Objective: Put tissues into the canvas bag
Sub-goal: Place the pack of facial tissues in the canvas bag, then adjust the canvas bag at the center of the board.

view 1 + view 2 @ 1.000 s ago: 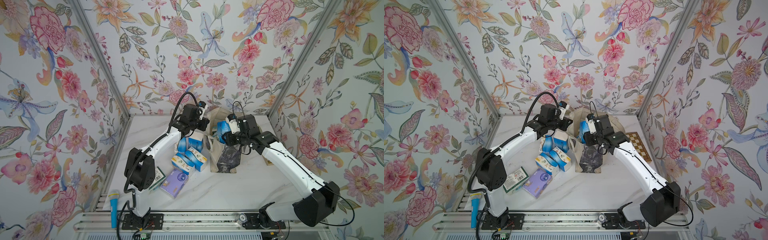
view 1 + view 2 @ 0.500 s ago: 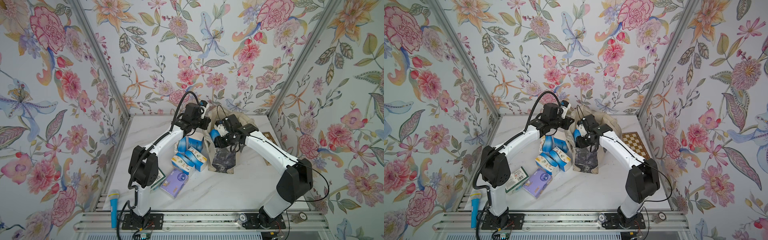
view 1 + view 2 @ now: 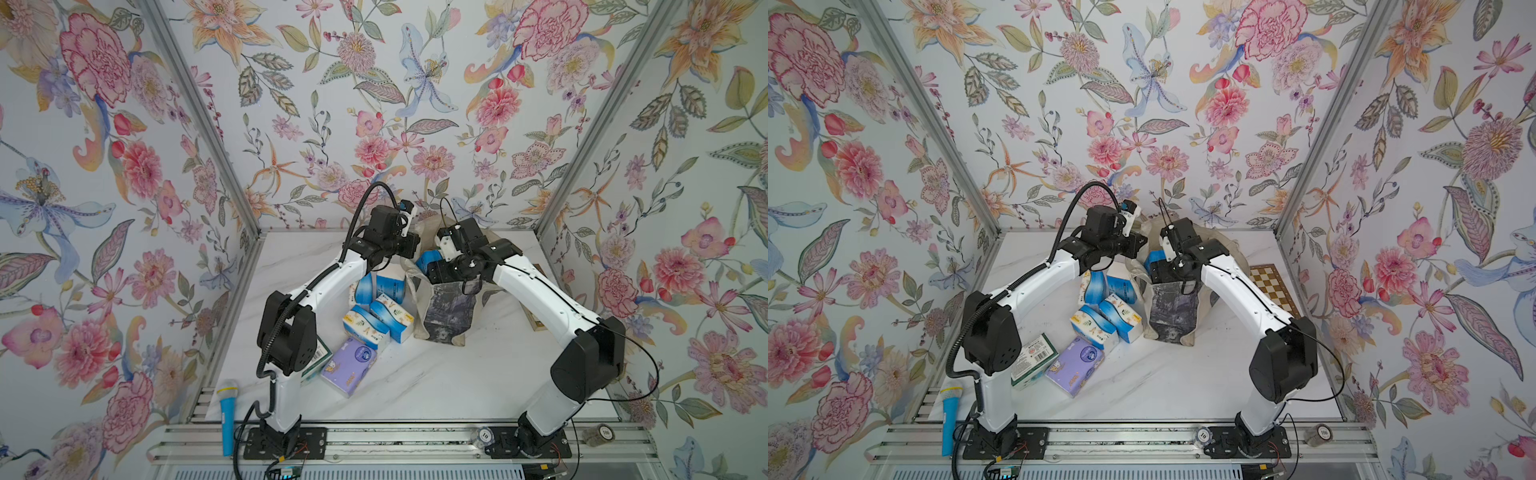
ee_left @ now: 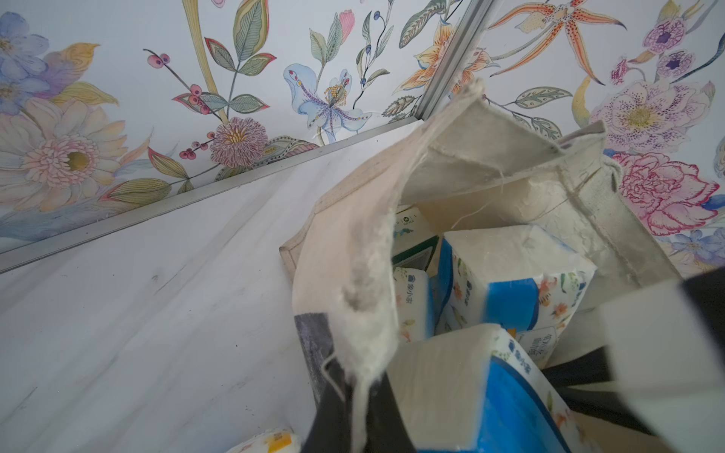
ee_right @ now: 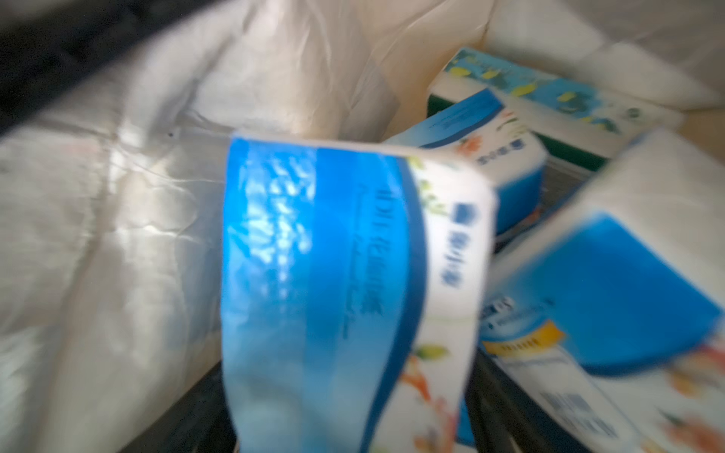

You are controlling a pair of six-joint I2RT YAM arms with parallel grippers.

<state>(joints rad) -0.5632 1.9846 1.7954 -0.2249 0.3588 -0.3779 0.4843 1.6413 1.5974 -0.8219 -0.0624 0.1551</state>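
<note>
Bag: canvas bag (image 3: 446, 316) stands upright at far centre of table (image 3: 457, 386), mouth up & open, dark print facing near.
Bag contents: left wrist cam shows at least 4 tissue packs (image 4: 510, 282) inside. Most are blue-white floral, and one w/ a green edge (image 4: 412, 235) sits at the back. They lie jumbled at odd angles.
Left gripper: left gripper (image 4: 359, 396) is closed, pinching the cloth of the bag's left rim and holding it up.
Right gripper: right gripper (image 3: 436, 270) is at the bag mouth w/ a blue-white pack (image 5: 333, 294) btw its jaws. The view is blurred, so can't tell if it is clamped or let go.
That pack's axis: long axis runs along the gripper's reach, down into the bag, slightly tilted.
Outside bag: 6 packs on the table left of the bag.
- Two stand on end (image 3: 380, 289) just beside it.
- Two lie side by side (image 3: 374, 328), axes far-left to near-right.
- The lilac pack (image 3: 349, 365) lies nearer, axis far-right to near-left.
- The green-white pack (image 3: 1034, 357) is near-left.

Extras: chessboard (image 3: 1273, 286) right of bag; blue toy microphone (image 3: 227, 415) near-left, off the table edge.
View diffs:
- Only the wrist cams see inside the bag.
- Both top views show just the blue end of the pack at the mouth.
- The barcode pack & chessboard show plainly in a top view; elsewhere the arms half hide them.
</note>
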